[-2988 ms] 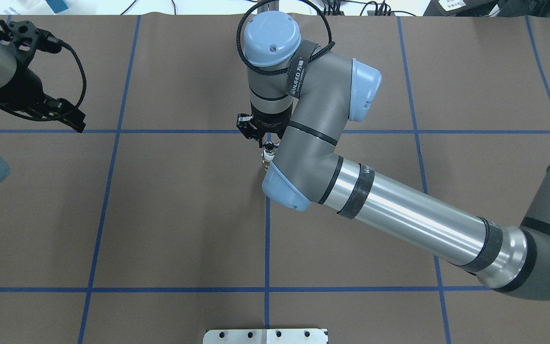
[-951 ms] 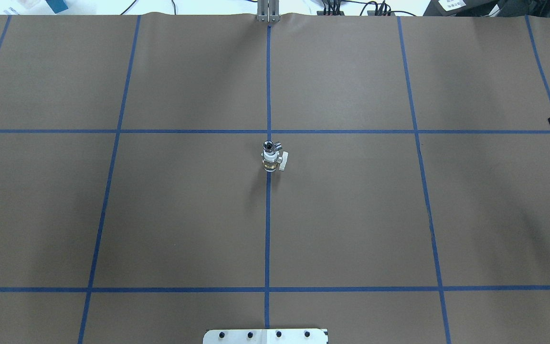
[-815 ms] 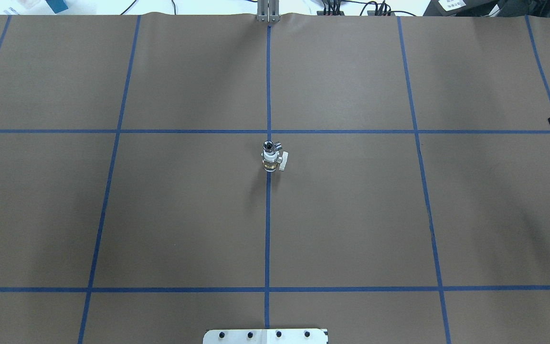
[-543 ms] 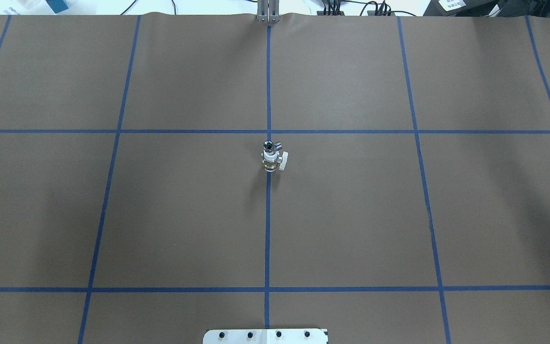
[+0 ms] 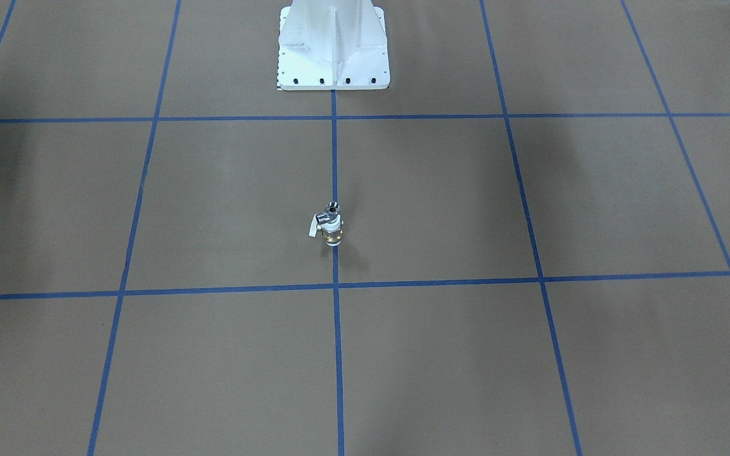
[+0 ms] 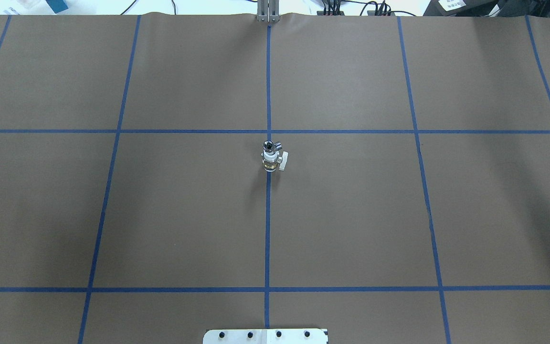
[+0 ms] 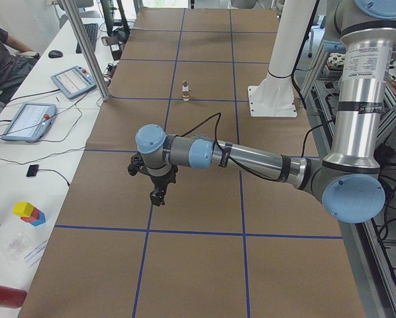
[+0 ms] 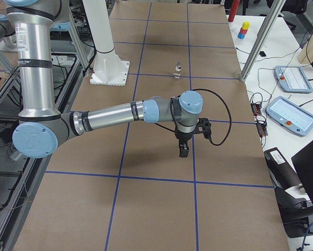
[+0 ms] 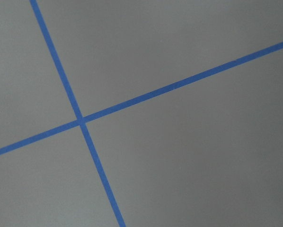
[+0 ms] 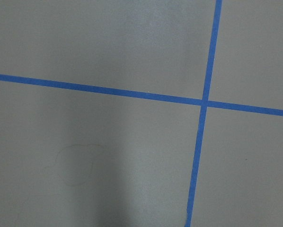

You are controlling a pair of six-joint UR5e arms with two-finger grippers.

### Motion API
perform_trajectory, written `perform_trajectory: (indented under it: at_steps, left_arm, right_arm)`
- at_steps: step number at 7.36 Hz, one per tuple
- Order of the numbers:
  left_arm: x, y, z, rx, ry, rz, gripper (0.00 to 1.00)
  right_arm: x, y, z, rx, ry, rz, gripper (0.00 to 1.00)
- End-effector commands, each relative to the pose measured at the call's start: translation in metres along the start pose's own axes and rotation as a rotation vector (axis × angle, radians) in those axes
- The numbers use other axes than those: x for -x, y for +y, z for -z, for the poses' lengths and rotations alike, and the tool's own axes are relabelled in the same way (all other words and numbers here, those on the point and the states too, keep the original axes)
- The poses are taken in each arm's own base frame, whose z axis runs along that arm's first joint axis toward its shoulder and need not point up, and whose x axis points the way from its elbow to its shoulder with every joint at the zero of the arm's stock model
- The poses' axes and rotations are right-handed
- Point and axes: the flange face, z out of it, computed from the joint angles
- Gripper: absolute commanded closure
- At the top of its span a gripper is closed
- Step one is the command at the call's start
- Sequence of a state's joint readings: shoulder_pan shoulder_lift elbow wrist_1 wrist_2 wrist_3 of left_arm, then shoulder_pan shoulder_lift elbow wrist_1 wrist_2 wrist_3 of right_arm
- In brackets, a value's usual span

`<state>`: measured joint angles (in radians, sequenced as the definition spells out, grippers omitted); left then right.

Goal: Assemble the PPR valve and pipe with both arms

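The PPR valve [image 6: 272, 162] stands upright on the blue centre line of the brown table, with its brass middle, white collar and pale side lever. The silvery pipe [image 6: 269, 145] sticks out of its top, mouth up. Both also show in the front view, the valve [image 5: 333, 232] and the pipe [image 5: 332, 208]. No gripper touches them. The left gripper [image 7: 157, 197] hangs over the table near the left end. The right gripper [image 8: 183, 151] hangs near the right end. I cannot tell whether either one is open or shut. Both wrist views show only table and tape.
The white bolted pedestal [image 5: 333, 44] stands at the robot's side of the table. Aluminium posts [image 7: 85, 46] and desks with tablets [image 8: 295, 115] line the far side. An operator [image 7: 2, 56] sits at the desk. Coloured blocks [image 7: 29, 212] lie on the desk.
Three seconds ago the right gripper was at the valve and the left arm at the left edge. Both arms have left the overhead view. The valve with the pipe has not moved.
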<state>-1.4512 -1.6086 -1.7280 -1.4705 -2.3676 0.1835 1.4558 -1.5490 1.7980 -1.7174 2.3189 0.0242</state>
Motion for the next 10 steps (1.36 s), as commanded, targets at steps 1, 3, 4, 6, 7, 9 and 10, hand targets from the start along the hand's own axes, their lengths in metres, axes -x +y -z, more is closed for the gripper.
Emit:
perform_trajectory:
  at_steps: [1,3,4,6,7,9,10]
  left_arm:
    - [0.007,0.005,0.005,-0.013,-0.003,0.015,0.0]
    - [0.014,0.013,0.005,-0.015,-0.003,0.024,0.0]
    - [0.016,0.016,0.003,-0.011,-0.004,0.03,0.0]
    - [0.018,0.035,-0.003,0.003,0.0,0.045,0.0]
    - [0.016,0.035,-0.001,-0.002,0.0,0.04,0.0]
    - [0.018,0.035,-0.003,0.002,0.0,0.046,0.0]
    - [0.019,0.034,-0.002,0.0,0.0,0.046,0.0]
  right_arm:
    - [-0.004,0.008,-0.004,0.007,0.001,-0.007,0.0]
    - [-0.01,0.011,-0.009,0.017,0.015,-0.027,0.0]
    - [-0.013,0.012,-0.013,0.027,0.016,-0.037,0.0]
    - [-0.015,0.013,-0.016,0.033,0.013,-0.043,0.0]
    - [-0.014,0.013,-0.016,0.033,0.004,-0.046,0.0]
    - [-0.016,0.013,-0.016,0.035,0.007,-0.046,0.0]
    - [-0.012,0.011,-0.012,0.024,0.006,-0.037,0.0]
